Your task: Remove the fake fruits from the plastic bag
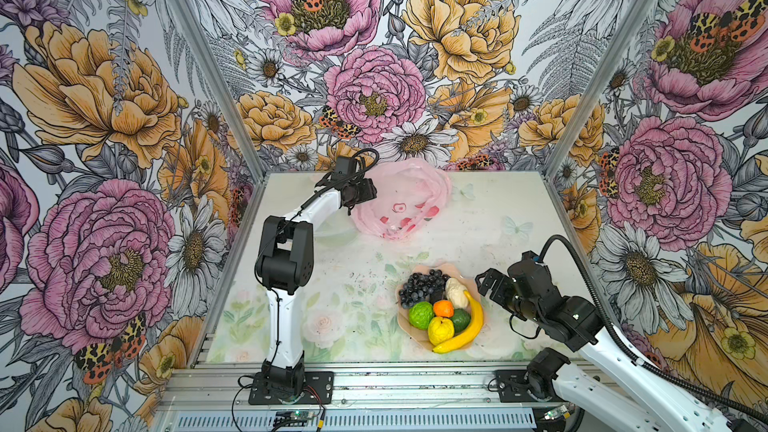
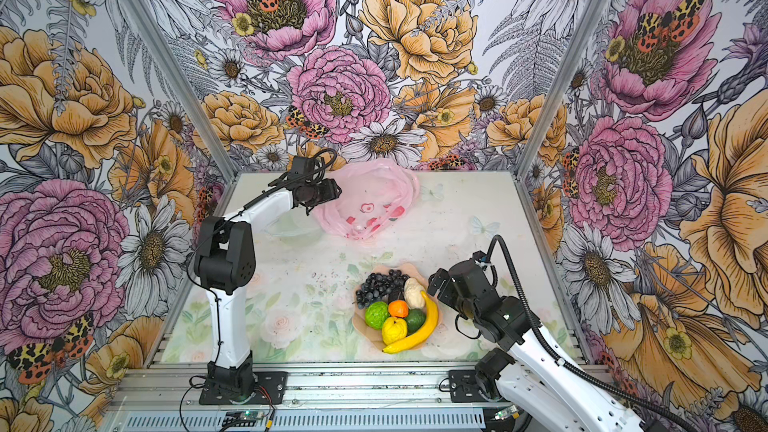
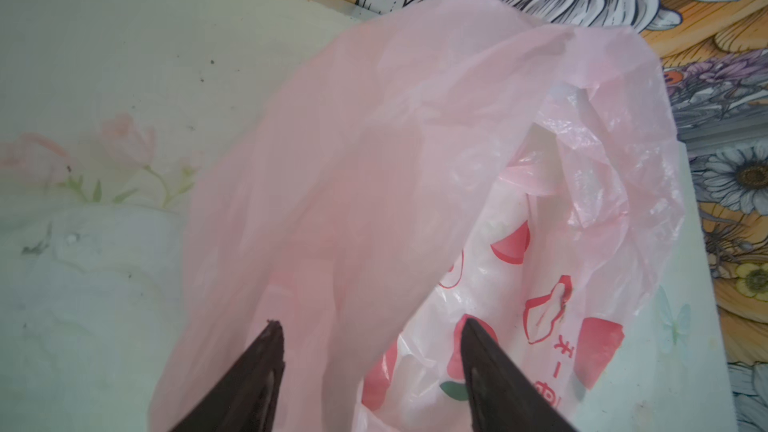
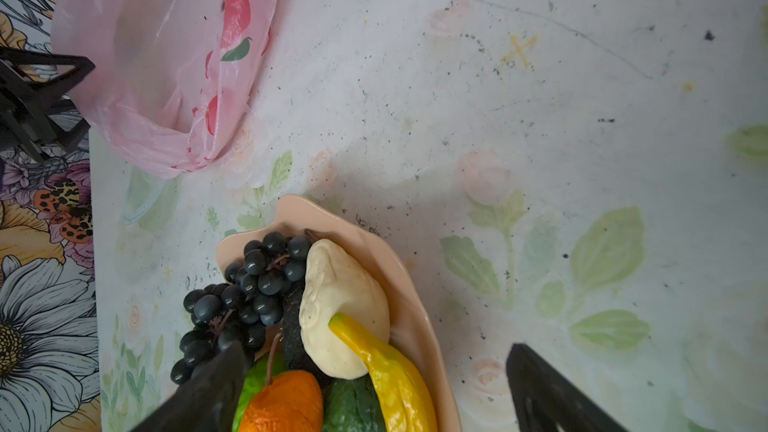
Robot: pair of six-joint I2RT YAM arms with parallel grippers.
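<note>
Left gripper [image 3: 370, 328] sitting wide open against plastic bag [image 1: 405, 197], far centre, gripping nothing. Right gripper [image 4: 376, 351] hanging open, empty, over plate [image 4: 411, 284] holding all fake fruits [image 1: 442, 311], near right.

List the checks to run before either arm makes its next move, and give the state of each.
1. ok: the left gripper is open at the plastic bag.
2. cannot tell: whether bag film touches its fingers.
3. ok: the right gripper is open and empty, at the edge of the plate.
4. ok: banana, grapes, green citrus, orange, lemon, avocado and whitish lump lie on the plate.
5. cannot tell: whether the bag is empty; only printed shapes show, and folds hide part.
6. ok: bag and plate lie apart, with bare table between.
</note>
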